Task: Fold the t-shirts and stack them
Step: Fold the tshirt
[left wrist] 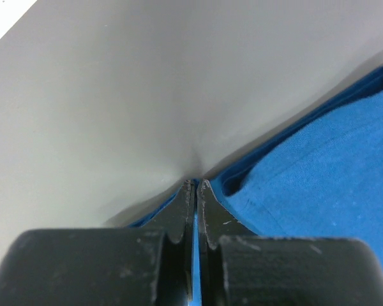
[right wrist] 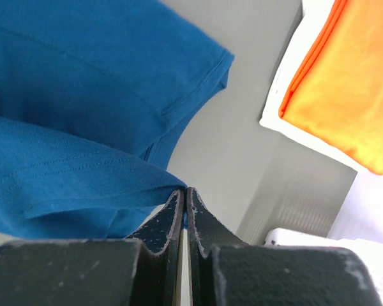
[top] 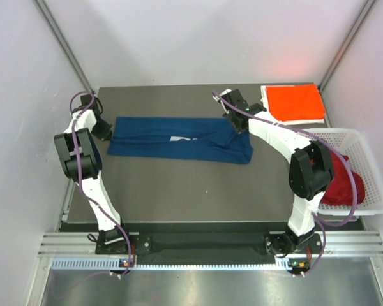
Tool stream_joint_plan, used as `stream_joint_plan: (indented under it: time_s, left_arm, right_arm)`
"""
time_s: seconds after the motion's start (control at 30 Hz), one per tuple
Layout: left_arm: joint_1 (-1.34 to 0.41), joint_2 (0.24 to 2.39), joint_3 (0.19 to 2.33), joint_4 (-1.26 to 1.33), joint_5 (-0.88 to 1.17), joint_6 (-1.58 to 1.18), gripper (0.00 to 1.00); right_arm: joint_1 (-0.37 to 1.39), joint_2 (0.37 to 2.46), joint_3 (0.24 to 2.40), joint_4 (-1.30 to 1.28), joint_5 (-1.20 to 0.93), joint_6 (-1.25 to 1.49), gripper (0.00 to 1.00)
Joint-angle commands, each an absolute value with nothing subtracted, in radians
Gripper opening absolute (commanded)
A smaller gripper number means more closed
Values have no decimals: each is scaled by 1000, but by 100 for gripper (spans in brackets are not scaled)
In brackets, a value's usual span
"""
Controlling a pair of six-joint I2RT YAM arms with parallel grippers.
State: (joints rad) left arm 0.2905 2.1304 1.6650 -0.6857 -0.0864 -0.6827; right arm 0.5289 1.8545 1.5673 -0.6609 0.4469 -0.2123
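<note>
A navy blue t-shirt (top: 179,139) lies folded into a long band across the back of the dark mat, a bit of white print showing. My left gripper (top: 103,131) is shut on its left end; blue cloth (left wrist: 306,191) shows between the jaws in the left wrist view. My right gripper (top: 238,124) is shut on the shirt's right edge (right wrist: 83,172), pinching a fold. A folded orange-red t-shirt (top: 296,102) lies at the back right, also in the right wrist view (right wrist: 345,89). A dark red t-shirt (top: 342,185) is bunched in the basket.
A white lattice basket (top: 370,153) stands at the right edge beside the right arm. The orange-red shirt rests on a white sheet (top: 266,95). Grey walls close in the back and both sides. A metal rail (top: 191,243) runs along the front.
</note>
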Motion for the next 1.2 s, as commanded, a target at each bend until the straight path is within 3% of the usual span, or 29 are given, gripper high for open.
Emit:
stream_joint_plan:
  time_s: [0.0, 0.23, 0.4, 0.5, 0.7, 0.87, 1.17]
  left_arm:
    - [284, 2151, 1715, -706, -126, -693, 0]
    - [281, 2160, 1735, -718, -120, -695, 2]
    - [281, 2109, 1743, -732, -138, -695, 34]
    - [281, 2054, 1737, -741, -173, -680, 40]
    - [267, 1944, 1663, -735, -206, -647, 44]
    - [245, 1879, 1565, -672, -118, -635, 45]
    - [179, 1914, 1391, -571, -52, -663, 45]
  right_arm:
    - [508, 1873, 1632, -632, 457, -238, 0]
    - [499, 1888, 1626, -627, 459, -241, 0]
    - [494, 1894, 1624, -627, 454, -250, 0]
    - [492, 1899, 1624, -627, 451, -252, 0]
    - [489, 1908, 1617, -627, 440, -252, 0]
    - [485, 1911, 1612, -630, 434, -239, 0]
    - [477, 1942, 1635, -630, 407, -230, 0]
